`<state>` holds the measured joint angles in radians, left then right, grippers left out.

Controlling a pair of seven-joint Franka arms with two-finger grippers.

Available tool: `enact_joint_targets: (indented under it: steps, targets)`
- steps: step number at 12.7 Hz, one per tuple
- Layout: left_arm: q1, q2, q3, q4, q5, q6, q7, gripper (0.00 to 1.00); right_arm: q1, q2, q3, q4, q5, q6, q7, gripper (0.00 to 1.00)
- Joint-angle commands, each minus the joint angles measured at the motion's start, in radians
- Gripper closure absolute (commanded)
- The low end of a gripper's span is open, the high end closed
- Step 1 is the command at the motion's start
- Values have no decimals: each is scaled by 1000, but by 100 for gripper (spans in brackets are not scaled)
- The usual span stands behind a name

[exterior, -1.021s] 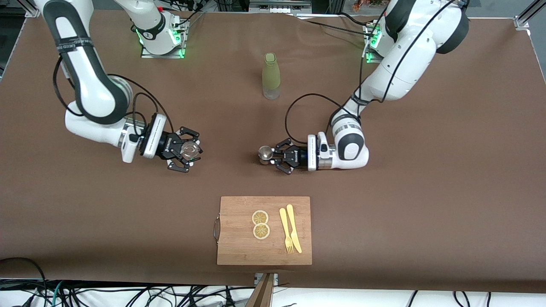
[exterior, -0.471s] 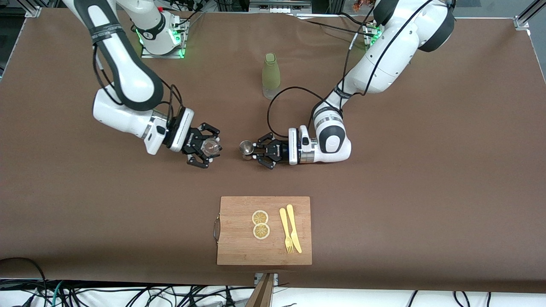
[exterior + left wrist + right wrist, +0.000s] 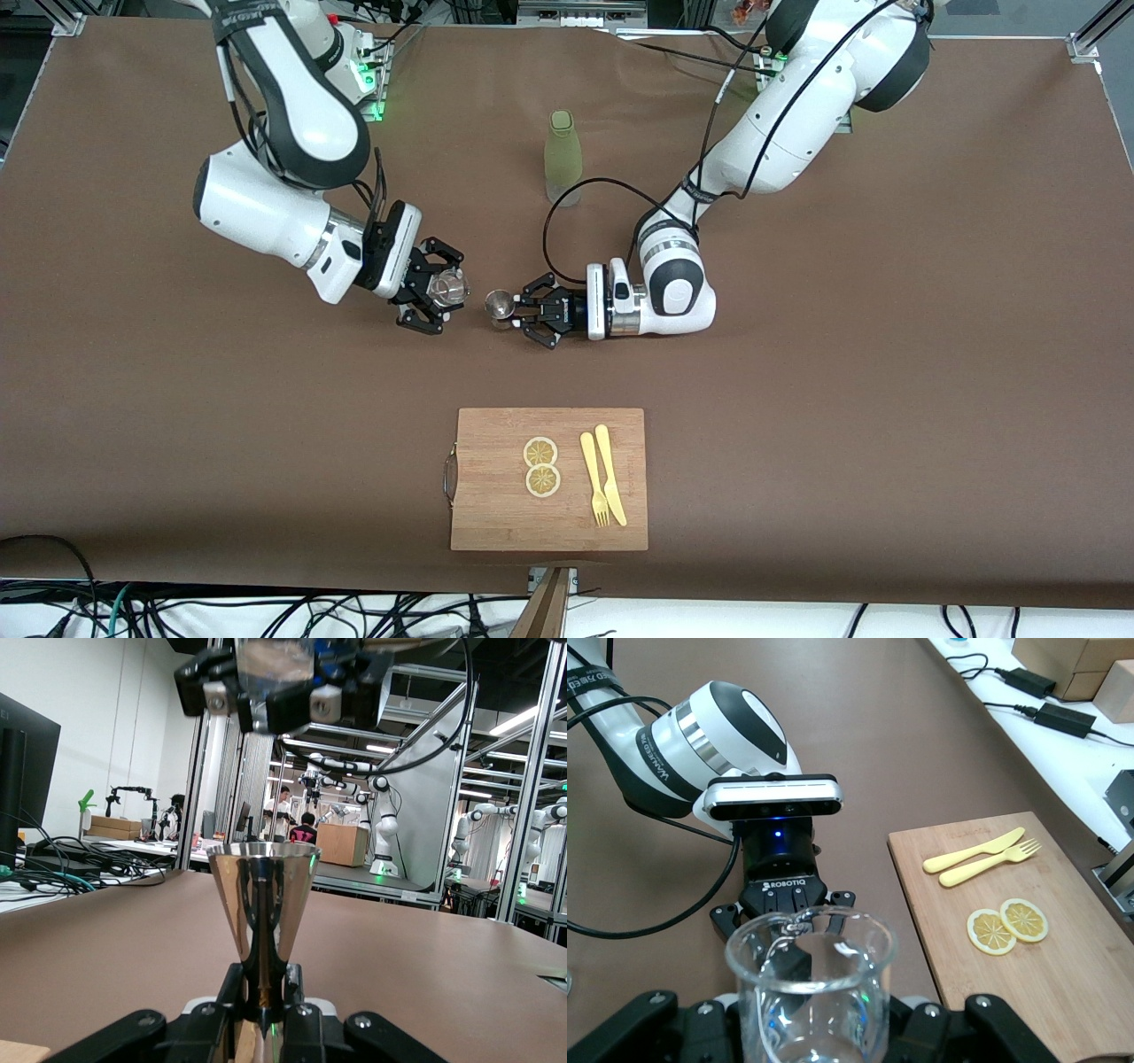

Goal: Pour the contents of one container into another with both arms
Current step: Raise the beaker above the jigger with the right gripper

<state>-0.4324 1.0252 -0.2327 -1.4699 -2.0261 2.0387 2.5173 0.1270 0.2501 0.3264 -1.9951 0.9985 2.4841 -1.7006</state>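
My right gripper (image 3: pixel 440 292) is shut on a clear glass beaker (image 3: pixel 447 287), held in the air over the middle of the table. In the right wrist view the beaker (image 3: pixel 811 988) fills the space between the fingers of that gripper (image 3: pixel 811 1032), and its spouted rim is up. My left gripper (image 3: pixel 511 311) is shut on a small polished metal measuring cup (image 3: pixel 499 307), close beside the beaker. In the left wrist view the metal cup (image 3: pixel 263 895) stands upright in the left gripper (image 3: pixel 263 997), and the beaker (image 3: pixel 275 673) hangs above and just past it.
A tall pale-green bottle (image 3: pixel 563 159) stands farther from the front camera than both grippers. A wooden cutting board (image 3: pixel 496 505) lies near the table's front edge with two lemon slices (image 3: pixel 541 466), a yellow fork (image 3: pixel 592 478) and a yellow knife (image 3: pixel 611 474).
Both arms have swung toward the middle of the table. The beaker and the metal cup are now much closer together. Both grips are unchanged.
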Motion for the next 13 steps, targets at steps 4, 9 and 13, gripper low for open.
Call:
enact_joint_targets:
  steps: [4, 9, 13]
  targets:
    - [-19, 21, 1, 48, -42, 40, 37, 100, 16, -28, 2, -27, -99, 16, 42, 80]
    - [-19, 21, 1, 49, -42, 40, 35, 100, 31, -26, 2, -28, -124, 64, 44, 80]
    - [-19, 21, 1, 49, -42, 40, 35, 100, 39, -17, 5, -27, -173, 105, 44, 80]
